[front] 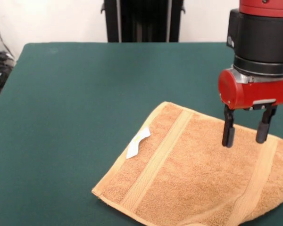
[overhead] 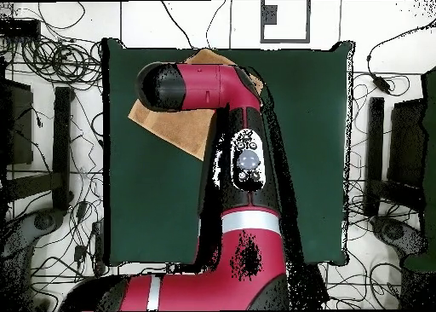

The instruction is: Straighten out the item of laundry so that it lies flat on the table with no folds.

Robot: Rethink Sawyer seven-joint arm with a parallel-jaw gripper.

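Note:
The golden-tan terry towel (front: 193, 174) lies spread on the dark green table (front: 85, 94) at the front right, running past the picture's right and bottom edges. It shows two flat woven bands and a small white tag (front: 137, 142) at its left edge. My gripper (front: 245, 132) hangs open and empty high above the towel's right part, nearer its front edge. In the overhead view my arm covers most of the towel (overhead: 170, 125), and the gripper is hidden under it.
The table's far edge runs along the back (front: 132, 44), with the black pedestal (front: 141, 21) behind it. Cables and stands (overhead: 51, 155) lie on the floor around the table in the overhead view.

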